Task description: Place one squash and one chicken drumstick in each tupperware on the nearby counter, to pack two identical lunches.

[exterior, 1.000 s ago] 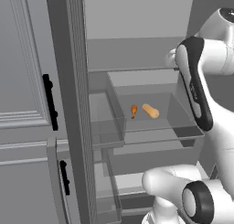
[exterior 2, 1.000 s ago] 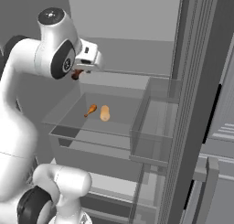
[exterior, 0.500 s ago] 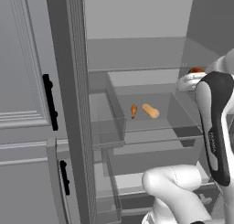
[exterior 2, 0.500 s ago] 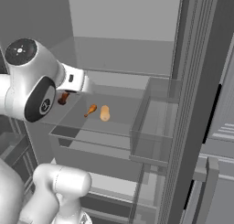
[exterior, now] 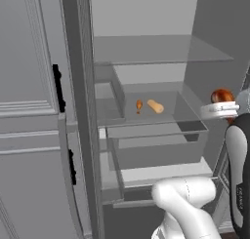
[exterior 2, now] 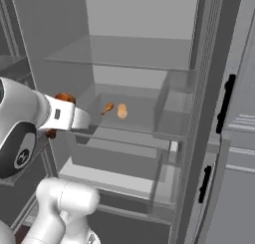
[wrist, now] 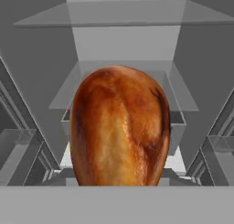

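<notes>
Pulled back from the fridge since a second ago, the gripper [exterior 2: 59, 99], jaws pinching the large chicken drumstick [wrist: 119, 127] at frame centre, leaves a squash [exterior: 156, 106] and small drumstick [exterior: 138, 105] unpacked mid-frame.

Arm drawn back from the fridge, gripper [exterior: 222, 104] closed around a drumstick [wrist: 119, 127]
</notes>
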